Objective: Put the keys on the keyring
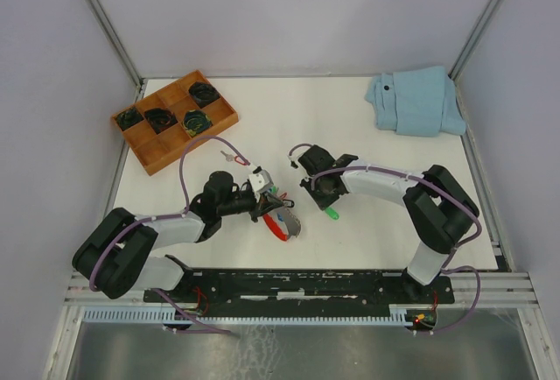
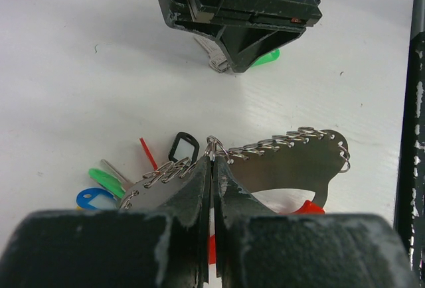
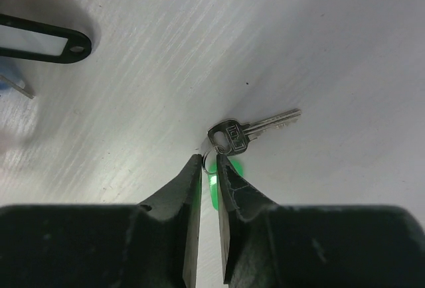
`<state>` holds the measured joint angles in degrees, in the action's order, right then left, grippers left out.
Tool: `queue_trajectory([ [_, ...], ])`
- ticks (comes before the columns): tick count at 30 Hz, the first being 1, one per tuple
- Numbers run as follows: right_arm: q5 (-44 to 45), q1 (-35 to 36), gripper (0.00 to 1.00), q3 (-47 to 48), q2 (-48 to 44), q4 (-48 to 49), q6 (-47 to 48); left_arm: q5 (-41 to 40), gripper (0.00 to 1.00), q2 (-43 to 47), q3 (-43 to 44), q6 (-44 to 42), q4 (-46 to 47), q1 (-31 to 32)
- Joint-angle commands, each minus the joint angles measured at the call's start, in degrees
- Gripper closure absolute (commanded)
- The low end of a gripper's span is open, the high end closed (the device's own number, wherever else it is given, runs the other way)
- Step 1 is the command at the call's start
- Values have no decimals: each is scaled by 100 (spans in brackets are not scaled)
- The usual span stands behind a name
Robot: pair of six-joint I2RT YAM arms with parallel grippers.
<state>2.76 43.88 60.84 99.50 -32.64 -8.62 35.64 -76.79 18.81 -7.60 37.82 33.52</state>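
The left gripper's [image 2: 212, 163] jaws were clamped shut on the keyring [image 2: 287, 162] near the desk's [image 1: 350, 126] middle. The right gripper's [image 3: 209, 166] jaws straddled the green-tagged key's [image 3: 255, 129] small ring, flat on the desk just beside it. Whether they pinched it was unclear. That key looked unthreaded yet.

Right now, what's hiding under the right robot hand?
A silver key with a green tag lies on the table under the right gripper. Its fingers straddle the tag and cover most of it, so whether they pinch it is unclear.
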Motion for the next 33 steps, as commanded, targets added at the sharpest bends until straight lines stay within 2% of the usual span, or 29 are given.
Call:
queue_trajectory([
  [1, 180, -17, 80, 94, -343, -32, 62, 179, 97, -2, 202, -104, 272, 14],
  [9, 263, -147, 90, 7, -283, -14, 50, 189, 97, -2, 211, -118, 243, 14],
  [18, 353, -212, 85, 65, -177, -132, -67, 207, 97, -11, 218, -113, 231, 19],
  [33, 293, -241, 88, 177, 2, -233, -79, 295, 97, -20, 235, -136, 209, 14],
])
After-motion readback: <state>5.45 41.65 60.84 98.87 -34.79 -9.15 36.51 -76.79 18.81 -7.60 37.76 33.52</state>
